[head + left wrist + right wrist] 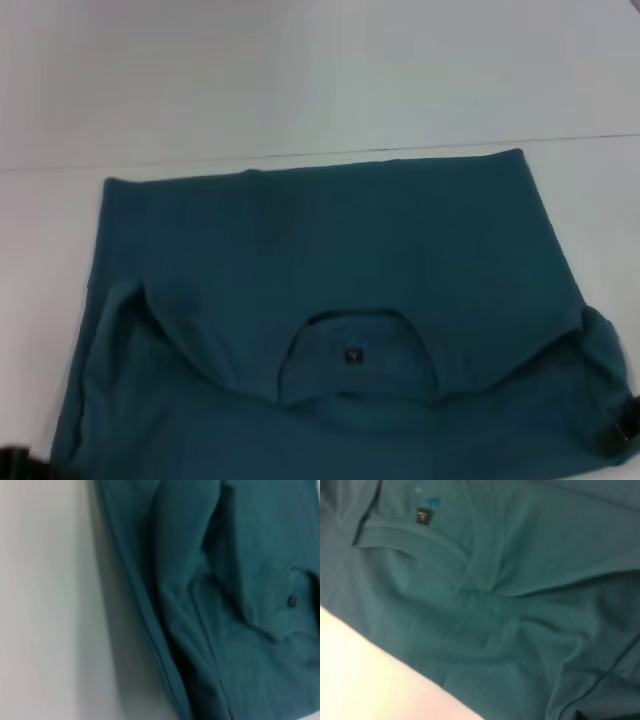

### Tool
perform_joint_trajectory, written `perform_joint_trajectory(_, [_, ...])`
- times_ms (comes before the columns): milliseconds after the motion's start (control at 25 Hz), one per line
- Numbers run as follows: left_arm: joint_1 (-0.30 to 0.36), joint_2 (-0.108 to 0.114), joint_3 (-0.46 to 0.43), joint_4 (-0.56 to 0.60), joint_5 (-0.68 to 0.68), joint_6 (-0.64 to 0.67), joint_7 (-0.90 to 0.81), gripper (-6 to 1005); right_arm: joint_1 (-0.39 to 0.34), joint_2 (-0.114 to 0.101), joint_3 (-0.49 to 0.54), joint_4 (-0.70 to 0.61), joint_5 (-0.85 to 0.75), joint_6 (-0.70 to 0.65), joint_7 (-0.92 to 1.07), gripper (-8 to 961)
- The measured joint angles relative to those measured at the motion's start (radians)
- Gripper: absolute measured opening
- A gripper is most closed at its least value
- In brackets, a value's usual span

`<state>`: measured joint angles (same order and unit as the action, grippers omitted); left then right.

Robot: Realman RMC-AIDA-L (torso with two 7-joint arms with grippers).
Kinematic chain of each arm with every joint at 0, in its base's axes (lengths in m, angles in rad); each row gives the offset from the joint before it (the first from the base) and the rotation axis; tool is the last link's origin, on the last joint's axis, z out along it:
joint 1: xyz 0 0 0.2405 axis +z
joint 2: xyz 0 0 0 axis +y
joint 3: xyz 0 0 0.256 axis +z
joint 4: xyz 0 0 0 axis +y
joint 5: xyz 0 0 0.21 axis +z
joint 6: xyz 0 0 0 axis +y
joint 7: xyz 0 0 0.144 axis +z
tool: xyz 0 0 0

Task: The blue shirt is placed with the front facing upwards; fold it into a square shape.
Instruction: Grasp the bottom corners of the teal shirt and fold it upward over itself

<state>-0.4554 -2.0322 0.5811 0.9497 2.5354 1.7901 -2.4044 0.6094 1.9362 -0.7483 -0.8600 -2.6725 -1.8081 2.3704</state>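
The large dark teal-blue short-sleeved cotton T-shirt [330, 300] lies spread on the white table [300, 80], in front of the robot and filling most of the head view. Its far edge runs straight across near a thin dark seam line in the tabletop; the near part runs off the bottom of the head view. The round collar [355, 335] sits toward the near side, opening as an arch, with a small dark neck label [352, 355] inside it. A curved fold runs out from the collar to both sides, where the cloth lies doubled over. No chest print shows on the upward side. The fabric has soft creases near both near corners, and the right-hand corner bulges up slightly.

The left gripper [15, 462] shows only as a dark shape at the near left corner of the shirt, and whether its fingers are apart or together cannot be told. The right gripper [625, 430] shows as a dark piece at the near right edge of the cloth, touching or just beside it; its fingers' state likewise cannot be told.

The left wrist view shows the shirt's side hem against bare tabletop; the right wrist view is filled with wrinkled cloth and the collar.
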Motion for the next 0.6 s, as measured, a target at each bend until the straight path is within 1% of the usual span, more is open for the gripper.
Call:
perform_joint_trajectory(120, [0.022,-0.003,-0.005,0.007,0.055,0.036,0.008,42,-0.006,-0.005,0.001,0.005,-0.015,0.0,-0.014,71])
perform_joint_trajectory(280, [0.044,-0.009,-0.023,0.021,0.077,0.06,0.018,43,-0.01,-0.004,-0.002,0.008,-0.02,-0.005,-0.028,76])
perform_joint_trajectory(600, [0.047,-0.01,-0.028,0.026,0.109,0.096,0.033,43,-0.015,-0.005,-0.002,0.01,-0.022,-0.035,-0.051,87])
